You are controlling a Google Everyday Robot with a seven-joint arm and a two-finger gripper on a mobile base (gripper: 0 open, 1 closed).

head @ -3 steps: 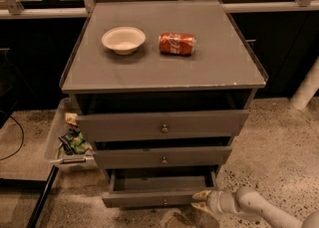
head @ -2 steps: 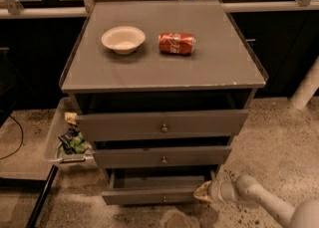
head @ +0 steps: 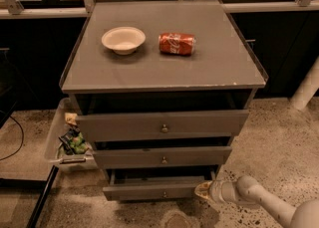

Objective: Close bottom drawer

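The grey cabinet (head: 164, 70) has three drawers. The bottom drawer (head: 154, 190) is the lowest and smallest front, with a tiny brass knob (head: 165, 194). It stands pulled out a little, with a dark gap above its front panel. My gripper (head: 203, 190) is low at the right end of that drawer front, touching or very close to its right edge. The white arm (head: 259, 199) runs in from the lower right corner.
A white bowl (head: 123, 39) and a red soda can (head: 177, 43) lying on its side rest on the cabinet top. A bin with snack packets (head: 70, 140) stands left of the cabinet. A white post (head: 306, 85) is at right. Speckled floor (head: 279, 142) lies around.
The gripper has moved slightly up in the picture, staying at the right end of the bottom drawer front. The drawer sits further in than before.
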